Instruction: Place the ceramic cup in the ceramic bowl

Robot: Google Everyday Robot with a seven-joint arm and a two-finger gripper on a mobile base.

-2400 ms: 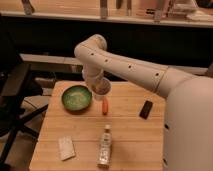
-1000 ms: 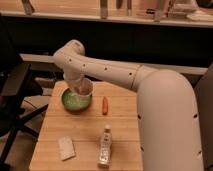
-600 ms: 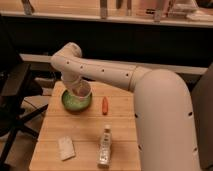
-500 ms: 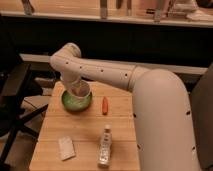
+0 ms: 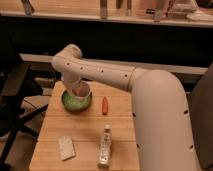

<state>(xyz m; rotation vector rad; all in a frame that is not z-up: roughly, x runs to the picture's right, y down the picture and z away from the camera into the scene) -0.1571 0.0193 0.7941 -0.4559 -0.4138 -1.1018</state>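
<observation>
Camera view. The ceramic bowl sits on the wooden worktop towards its far left corner, and a band of its dark green rim shows on the left and near sides. The ceramic cup, a pale cylinder, is upright within the outline of the bowl, over its right half. Whether it rests on the bowl's floor or hangs above it cannot be told. Nothing can be made out inside the bowl.

The pincer is at the cup, right over the bowl, at the end of a thick white arm that comes in from the right, bends above the far left corner and turns down. The wrist covers the pincer from this side. It has hold of the cup, but how wide it stands cannot be told.

A small orange, carrot-like piece lies just to the right of the bowl, apart from it, pointing from the far edge towards the near edge. A clear plastic bottle with a white cap lies on its side near the near edge, about midway along it, with the cap towards the far edge. A flat white packet lies close to the near left corner, well apart from the bottle.

The arm's bulky shoulder section hides the right edge of the worktop. A dark chair stands off the left edge, partly cut off. Behind the worktop runs a dark cabinet front under a pale counter.
</observation>
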